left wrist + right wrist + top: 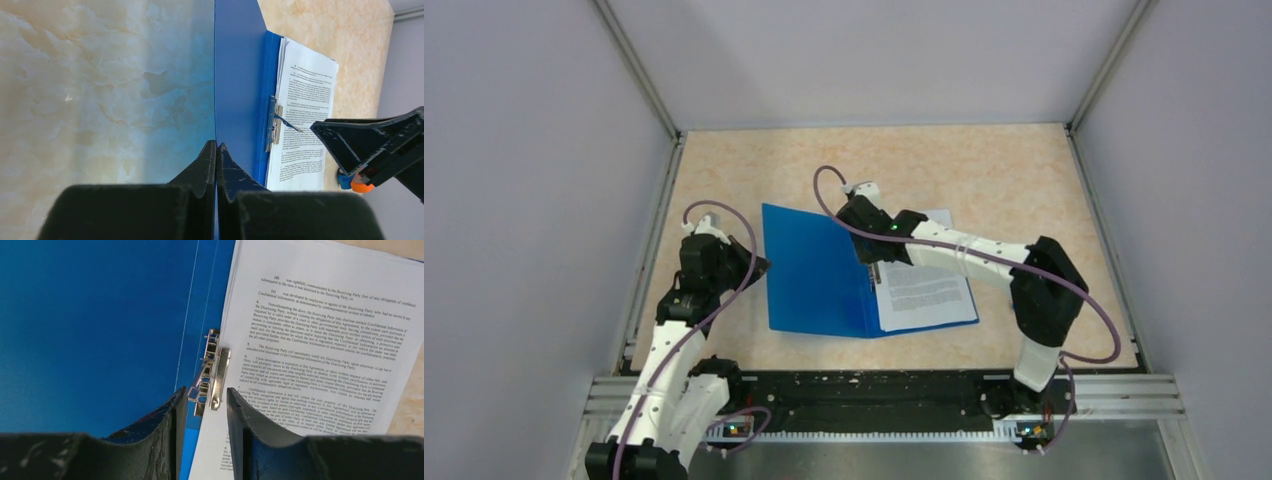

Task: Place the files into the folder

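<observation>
Two grippers: left gripper (216,146) pinched tight on folder's (814,270) left cover edge; right gripper (206,396) narrowly parted astride clip (216,367).
Writing: files (929,290) read "Confidential Information", "Receiving Party".
Edges: folder near table's (1024,170) near edge, well apart from far edge.
Folder: open, mid-table; files on its right half, beside clip.

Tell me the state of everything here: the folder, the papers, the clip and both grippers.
folder: open
files: lying inside on the right half
clip: at the files' left edge; clamped or not, cannot tell
left gripper: shut on the folder's left cover
right gripper: open, fingers either side of the clip
</observation>
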